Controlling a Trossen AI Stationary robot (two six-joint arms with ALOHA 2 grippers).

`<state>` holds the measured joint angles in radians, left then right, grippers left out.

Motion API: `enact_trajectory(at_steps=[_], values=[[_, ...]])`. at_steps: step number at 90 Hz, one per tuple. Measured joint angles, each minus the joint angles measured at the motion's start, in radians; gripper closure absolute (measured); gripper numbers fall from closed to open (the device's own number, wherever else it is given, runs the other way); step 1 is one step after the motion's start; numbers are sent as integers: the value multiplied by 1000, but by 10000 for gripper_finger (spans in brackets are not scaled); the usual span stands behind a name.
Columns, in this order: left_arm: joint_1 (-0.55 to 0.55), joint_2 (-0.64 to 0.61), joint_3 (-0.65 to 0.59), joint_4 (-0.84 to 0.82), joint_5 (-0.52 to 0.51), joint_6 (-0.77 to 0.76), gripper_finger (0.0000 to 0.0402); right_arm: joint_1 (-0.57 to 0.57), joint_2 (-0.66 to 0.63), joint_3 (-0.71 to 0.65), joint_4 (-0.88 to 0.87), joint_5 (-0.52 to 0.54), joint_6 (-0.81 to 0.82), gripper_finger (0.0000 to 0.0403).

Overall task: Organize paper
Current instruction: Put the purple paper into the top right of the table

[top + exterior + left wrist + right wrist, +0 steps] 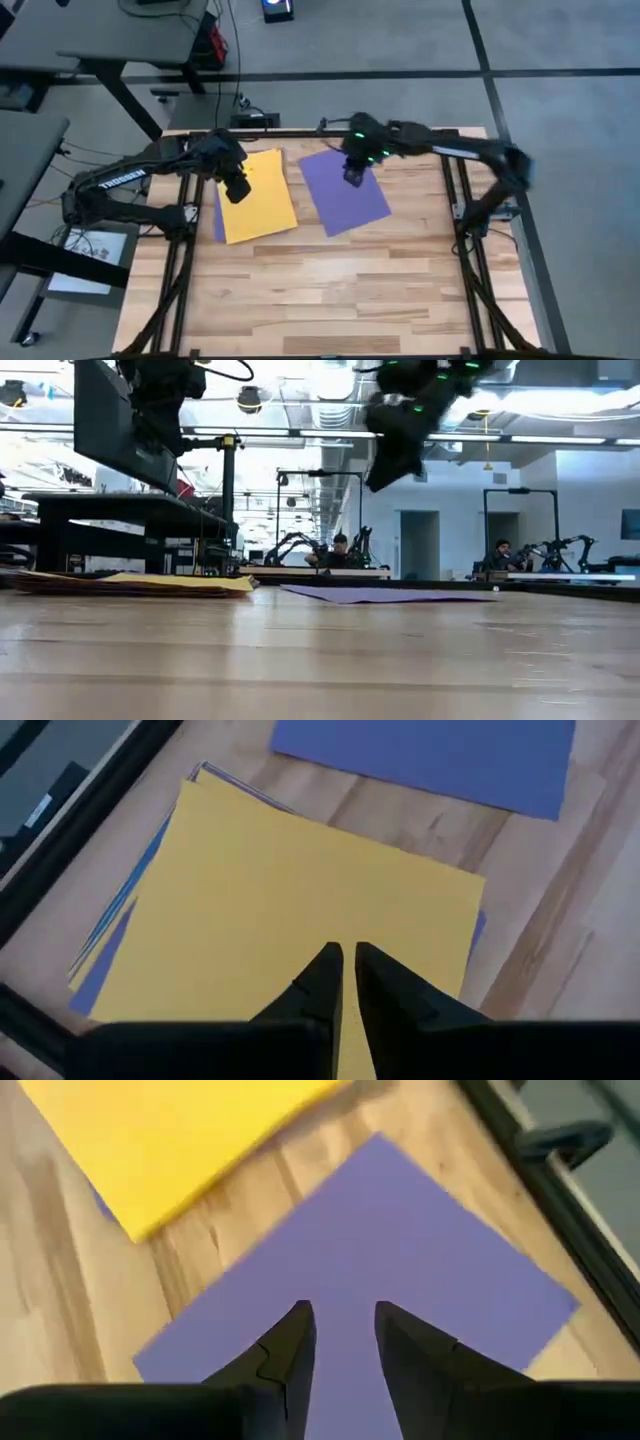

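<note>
Over the far half of the table (330,300), I am logging two arms and two lots of paper. Left gripper (237,187): it is hanging above the left part of the yellow sheet (257,195), its arm reaching in from the left edge with the wrist bent down; in its wrist view the fingers (322,982) are standing almost together, a thin slit between them, holding nothing. That yellow sheet is topping a small stack (130,584) whose blue-purple edges are showing along its left side. Right gripper (353,174): it is hovering over the far end of the purple sheet (345,190), its arm stretching in from the right edge; its fingers (283,1355) are sitting slightly parted and empty. I am seeing the purple sheet lying flat and alone just beside the stack, not touching it.
</note>
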<state>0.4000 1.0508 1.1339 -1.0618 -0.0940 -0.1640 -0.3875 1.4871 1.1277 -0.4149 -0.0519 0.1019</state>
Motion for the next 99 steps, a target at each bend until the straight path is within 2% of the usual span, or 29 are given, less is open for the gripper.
enact_trajectory(at_steps=[9,19,37,48,63,75,90,99], values=[[0,0,0,45,0,4,384,10,-62,-176,201,-3,45,301],[0,0,0,97,0,4,384,21,-7,-244,228,-3,47,301],[0,14,0,154,0,-24,384,21,196,-208,306,-3,42,301],[0,31,1,156,1,-30,384,11,334,-140,291,-2,5,301],[-2,55,0,140,6,-47,384,-8,444,-39,236,1,-23,301],[-2,57,0,124,10,-75,384,-31,445,-25,131,46,112,301],[-2,57,0,127,9,-111,384,-48,385,-108,62,113,330,301],[-2,57,0,131,8,-116,384,-46,340,-168,46,149,361,301]])
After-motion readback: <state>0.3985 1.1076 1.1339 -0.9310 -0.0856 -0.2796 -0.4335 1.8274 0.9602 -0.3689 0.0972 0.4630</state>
